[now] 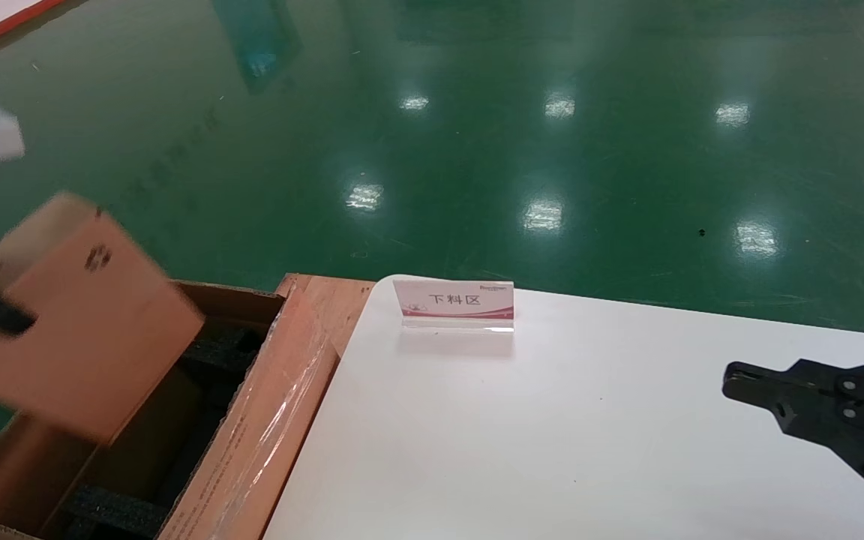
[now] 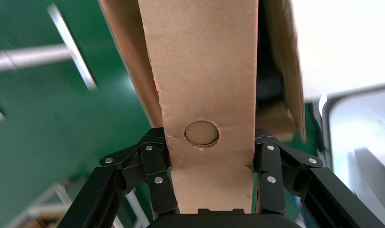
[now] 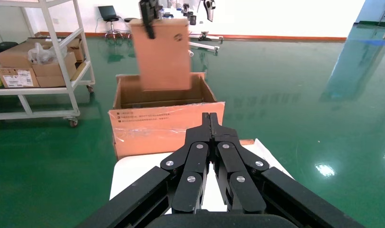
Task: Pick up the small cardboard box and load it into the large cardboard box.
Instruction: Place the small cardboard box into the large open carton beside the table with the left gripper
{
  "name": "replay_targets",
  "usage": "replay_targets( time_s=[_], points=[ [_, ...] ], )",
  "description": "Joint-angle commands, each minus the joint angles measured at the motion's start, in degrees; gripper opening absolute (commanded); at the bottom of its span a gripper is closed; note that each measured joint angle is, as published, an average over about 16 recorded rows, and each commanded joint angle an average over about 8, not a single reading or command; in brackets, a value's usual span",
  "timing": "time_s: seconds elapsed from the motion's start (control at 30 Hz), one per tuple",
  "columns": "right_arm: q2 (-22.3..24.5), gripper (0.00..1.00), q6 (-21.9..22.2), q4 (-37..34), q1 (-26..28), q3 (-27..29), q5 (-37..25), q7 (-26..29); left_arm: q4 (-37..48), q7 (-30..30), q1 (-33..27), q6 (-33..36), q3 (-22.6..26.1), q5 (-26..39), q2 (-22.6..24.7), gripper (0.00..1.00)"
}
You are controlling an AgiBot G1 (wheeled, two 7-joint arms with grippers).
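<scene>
Left gripper (image 2: 212,183) clamped on small box (image 1: 79,315), held tilted above the carton (image 1: 267,420) at left; right gripper (image 3: 210,124) closed, idle over counter (image 1: 552,435)

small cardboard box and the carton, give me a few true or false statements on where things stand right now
1. The left gripper is shut on the small cardboard box. True.
2. The small cardboard box already lies flat on the black foam inside the large cardboard box. False: it is held in the air over the open carton, tilted.
3. The right gripper carries a second box. False: it is shut and holds nothing, above the white table.
4. The large cardboard box stands with its top open, beside the table. True.
5. A small sign stands on the table. True.
</scene>
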Motion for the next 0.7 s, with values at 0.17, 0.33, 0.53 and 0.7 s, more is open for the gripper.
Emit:
replay_targets(
  time_s=[0.17, 0.33, 0.53, 0.7],
  points=[
    [0.0, 1.00, 0.0, 0.0, 0.0, 0.0, 0.0, 0.0, 2.3, 2.9, 0.5, -0.7, 9.7, -5.0, 0.4, 0.00],
    [0.0, 1.00, 0.0, 0.0, 0.0, 0.0, 0.0, 0.0, 4.2, 4.3, 2.6, -2.5, 11.8, -6.9, -0.8, 0.00],
    [0.0, 1.00, 0.0, 0.0, 0.0, -0.1, 0.0, 0.0, 6.5, 3.9, 7.3, -5.7, 10.9, -7.2, -2.6, 0.00],
    [0.0, 1.00, 0.0, 0.0, 0.0, -0.1, 0.1, 0.0, 6.3, 2.5, 9.1, -7.2, 10.1, -6.5, -4.3, 0.00]
  ],
)
